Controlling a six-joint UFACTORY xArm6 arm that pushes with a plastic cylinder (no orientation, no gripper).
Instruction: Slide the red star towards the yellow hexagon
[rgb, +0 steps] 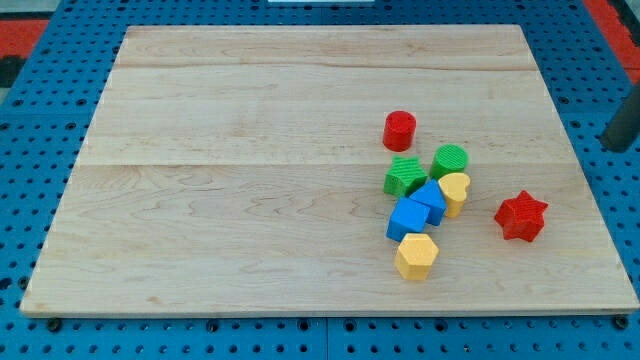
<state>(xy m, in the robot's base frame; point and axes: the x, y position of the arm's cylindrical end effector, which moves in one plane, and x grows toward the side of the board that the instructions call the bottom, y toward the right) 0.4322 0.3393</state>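
The red star (520, 215) lies on the wooden board (250, 150) at the right, apart from the other blocks. The yellow hexagon (416, 256) sits to its lower left, at the bottom of a cluster, touching a blue block (407, 218). A dark rod enters at the view's right edge. My tip (611, 146) is over the blue pegboard just off the board's right side. It is above and to the right of the red star and touches no block.
The cluster also holds a second blue block (431, 200), a yellow heart (455, 192), a green star (404, 176) and a green cylinder (449, 160). A red cylinder (399, 130) stands just above them. Blue pegboard (40, 200) surrounds the board.
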